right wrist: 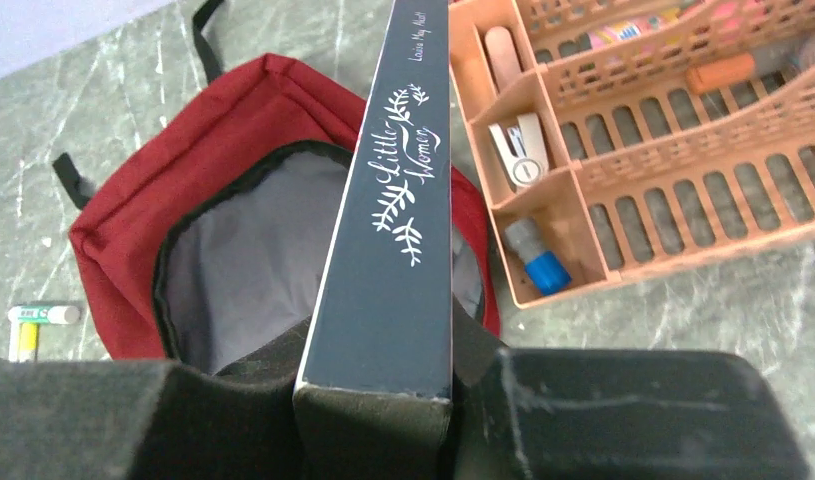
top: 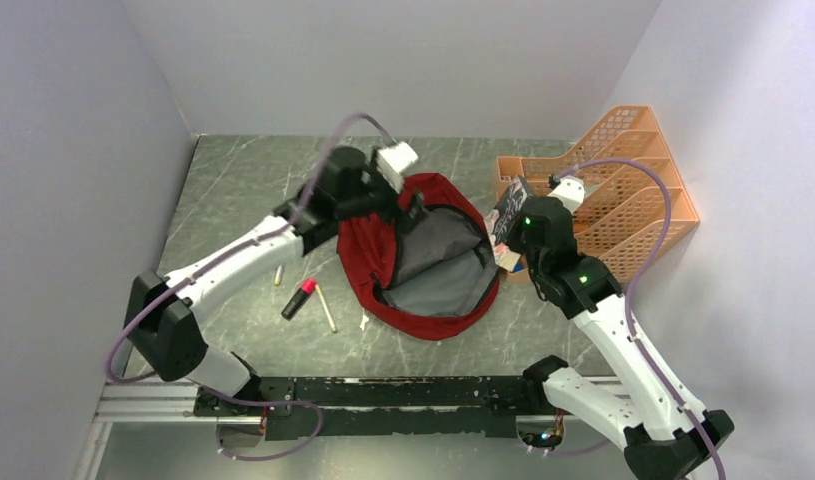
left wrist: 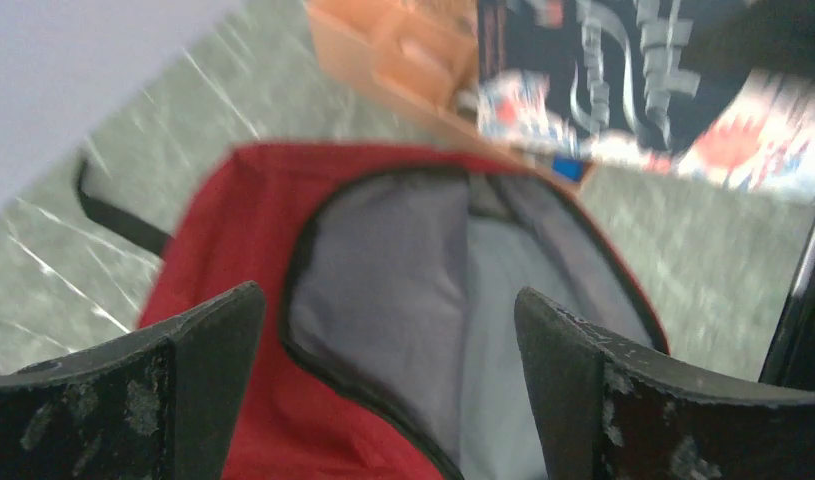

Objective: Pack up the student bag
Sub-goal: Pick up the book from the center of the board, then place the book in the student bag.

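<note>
Right gripper (right wrist: 375,395) is partway closed, clamped on the dark navy hardback book (right wrist: 398,200), spine up, over the right rim of the dark red fabric backpack (top: 368,255). The backpack lies mid-tabletop toward the far edge, mouth unzipped, grey lining exposed. Left gripper (left wrist: 385,305) has jaws spread wide, holds nothing and hovers over the backpack's far-left rim.

Step, as I read it: get the book in. Shift it toward the left edge until it's centred over the opening, lower it edge-first, release low. The rim looks floppy, so a book corner could snag it.

Orange plastic mesh file organizer (top: 623,190) sits at the far-right corner, close by the right arm. Mind the wrist.

Red-capped black marker (top: 298,298) and thin pale stick (top: 326,307) lie loose between backpack and left edge, off the path.
</note>
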Controlling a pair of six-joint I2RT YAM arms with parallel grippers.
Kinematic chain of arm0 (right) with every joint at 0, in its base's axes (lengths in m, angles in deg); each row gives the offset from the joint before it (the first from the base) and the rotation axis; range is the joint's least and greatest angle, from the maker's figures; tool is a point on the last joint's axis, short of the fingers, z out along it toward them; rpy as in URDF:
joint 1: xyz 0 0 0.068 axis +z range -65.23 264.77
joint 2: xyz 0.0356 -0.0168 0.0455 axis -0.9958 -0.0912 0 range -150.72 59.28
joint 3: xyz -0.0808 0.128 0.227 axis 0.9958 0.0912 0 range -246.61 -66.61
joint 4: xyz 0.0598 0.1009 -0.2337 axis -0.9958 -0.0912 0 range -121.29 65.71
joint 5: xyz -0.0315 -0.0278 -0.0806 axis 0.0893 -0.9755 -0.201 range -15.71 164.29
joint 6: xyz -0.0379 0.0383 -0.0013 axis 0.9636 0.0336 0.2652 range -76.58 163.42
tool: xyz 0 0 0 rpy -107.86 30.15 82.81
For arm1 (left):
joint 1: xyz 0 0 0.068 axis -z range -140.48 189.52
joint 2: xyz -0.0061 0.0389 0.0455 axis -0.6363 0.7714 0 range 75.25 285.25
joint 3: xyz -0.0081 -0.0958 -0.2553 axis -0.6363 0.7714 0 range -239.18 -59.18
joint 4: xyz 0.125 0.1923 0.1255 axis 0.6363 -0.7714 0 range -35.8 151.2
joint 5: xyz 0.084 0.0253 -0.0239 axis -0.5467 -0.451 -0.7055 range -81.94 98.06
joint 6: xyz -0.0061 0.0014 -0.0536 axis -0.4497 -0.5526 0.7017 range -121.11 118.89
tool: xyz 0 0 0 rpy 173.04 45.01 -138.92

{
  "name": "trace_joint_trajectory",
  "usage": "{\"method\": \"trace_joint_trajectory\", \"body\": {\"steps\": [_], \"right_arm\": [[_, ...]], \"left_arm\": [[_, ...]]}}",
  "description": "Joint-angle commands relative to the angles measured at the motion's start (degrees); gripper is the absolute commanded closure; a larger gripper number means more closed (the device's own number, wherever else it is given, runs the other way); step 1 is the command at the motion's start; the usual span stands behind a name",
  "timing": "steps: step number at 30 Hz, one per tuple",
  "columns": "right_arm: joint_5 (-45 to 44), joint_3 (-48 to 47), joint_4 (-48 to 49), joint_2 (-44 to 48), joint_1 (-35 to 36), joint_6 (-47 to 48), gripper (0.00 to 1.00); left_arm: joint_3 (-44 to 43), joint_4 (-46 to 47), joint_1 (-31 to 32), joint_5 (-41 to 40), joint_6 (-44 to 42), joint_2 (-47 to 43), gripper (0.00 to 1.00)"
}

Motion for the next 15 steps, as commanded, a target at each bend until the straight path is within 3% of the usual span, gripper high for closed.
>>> {"method": "trace_joint_trajectory", "body": {"steps": [1, 7, 12, 15], "right_arm": [[-3.0, 0.4, -1.0, 3.6, 0.1, -3.9, 1.00], [-1.6, 1.8, 0.0, 4.2, 0.1, -5.4, 1.00], [-1.1, 2.7, 1.4, 6.3, 0.1, -4.7, 1.00], [-0.4, 3.3, 2.2, 7.1, 0.1, -4.2, 1.00]], "left_arm": [[1.5, -10.5, 8.7, -17.1, -10.9, 2.9, 0.02], [-1.9, -13.8, 19.5, -27.7, -17.1, 11.3, 0.05], [-1.8, -12.8, 20.6, -28.7, -16.8, 16.4, 0.15], [-1.9, -12.1, 21.4, -28.9, -17.1, 18.7, 0.16]]}}
